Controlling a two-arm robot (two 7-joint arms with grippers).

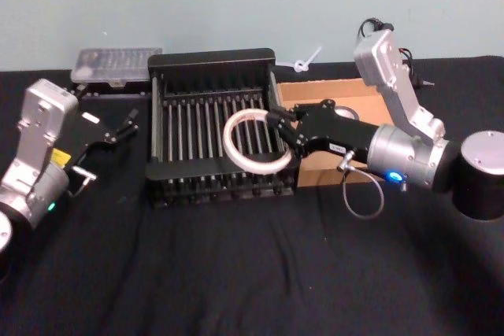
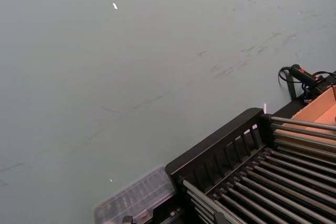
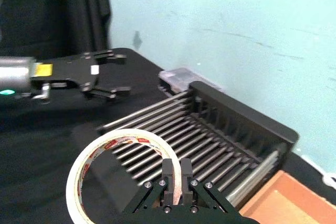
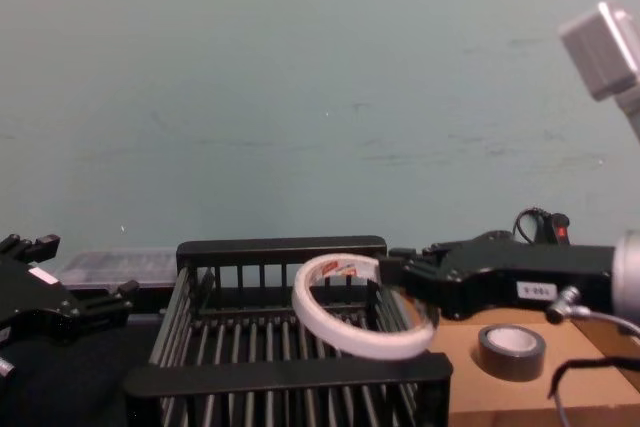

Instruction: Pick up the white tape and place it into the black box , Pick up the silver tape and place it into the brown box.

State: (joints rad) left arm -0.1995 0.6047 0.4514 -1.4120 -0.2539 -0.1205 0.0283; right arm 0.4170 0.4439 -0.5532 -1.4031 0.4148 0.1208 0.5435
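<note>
The white tape, a large thin ring with a red-printed core, hangs tilted over the right part of the black box. My right gripper is shut on the ring's right side. The silver tape, a small thick grey roll, lies flat in the brown box just right of the crate. My left gripper hovers open and empty left of the crate.
A clear plastic case sits behind the crate's left corner. A cable loop hangs under the right arm. Black cloth covers the table, and a pale wall stands close behind the boxes.
</note>
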